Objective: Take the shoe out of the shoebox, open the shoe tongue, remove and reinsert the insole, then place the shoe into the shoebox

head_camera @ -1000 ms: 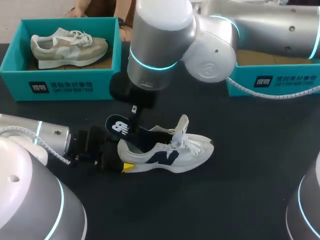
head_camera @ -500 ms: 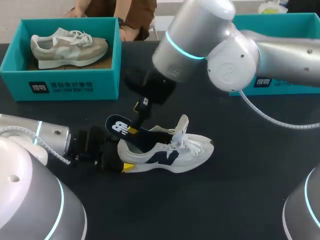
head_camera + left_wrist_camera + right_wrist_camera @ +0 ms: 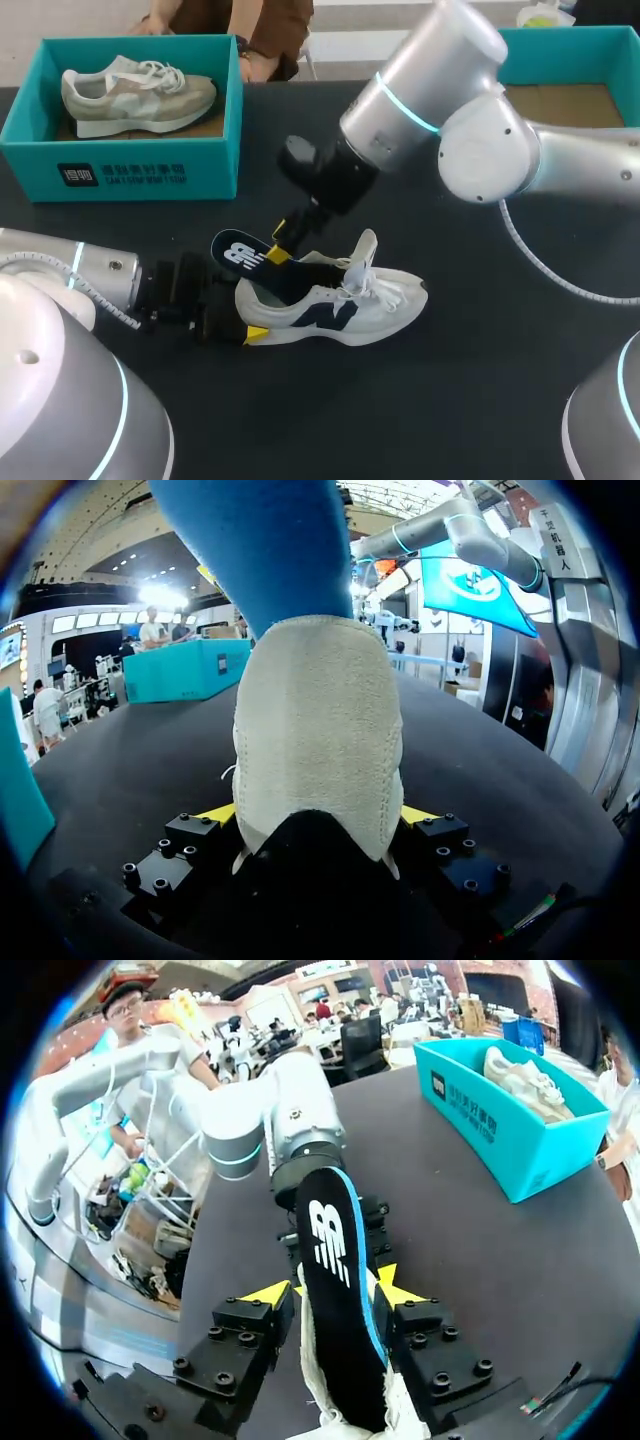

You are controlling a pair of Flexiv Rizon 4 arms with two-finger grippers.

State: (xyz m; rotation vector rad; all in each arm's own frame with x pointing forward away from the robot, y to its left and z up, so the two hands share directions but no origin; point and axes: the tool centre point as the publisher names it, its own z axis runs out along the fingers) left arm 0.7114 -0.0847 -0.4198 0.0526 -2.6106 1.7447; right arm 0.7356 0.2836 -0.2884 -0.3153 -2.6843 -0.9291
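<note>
Navy foam insole (image 3: 238,254), flanked by closing right fingers (image 3: 268,1292), sits half inside white mesh sneaker (image 3: 345,305), heel clamped by left fingers (image 3: 215,813); next, probably lift it clear.

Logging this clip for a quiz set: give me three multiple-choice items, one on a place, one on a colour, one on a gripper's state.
1. Where is the white shoe? A in a box; B on the table; C lifted clear of it.
2. What colour is the shoebox holding the beige shoe? A teal; B red; C white.
3. The right gripper is: A open above the laces; B shut on the tongue; C closing around the insole.
Answers: 1 B, its sole rests there; 2 A, teal walls; 3 C, both fingers stand either side of the insole in the right wrist view.
</note>
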